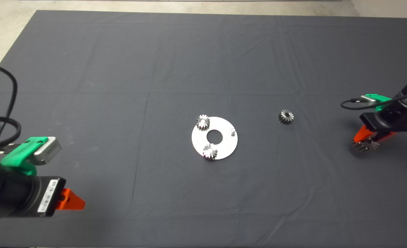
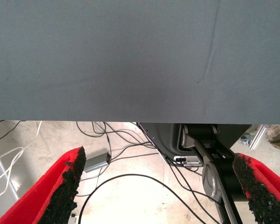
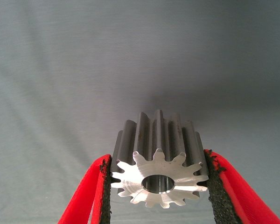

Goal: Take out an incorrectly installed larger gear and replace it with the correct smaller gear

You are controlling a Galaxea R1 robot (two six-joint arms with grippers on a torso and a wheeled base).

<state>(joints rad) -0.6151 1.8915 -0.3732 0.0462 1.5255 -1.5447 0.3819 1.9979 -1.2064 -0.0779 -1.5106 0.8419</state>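
Steel larger gear (image 3: 159, 163) clamped in right gripper (image 3: 159, 186) near mat's (image 1: 203, 62) edge.

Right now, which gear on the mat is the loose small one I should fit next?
Start at the round silver plate in the middle of the dark mat. The smaller gear lies alone on the cloth between that plate and the right hand. Unlike the two plate gears and the larger gear in the right hand, nothing holds it.
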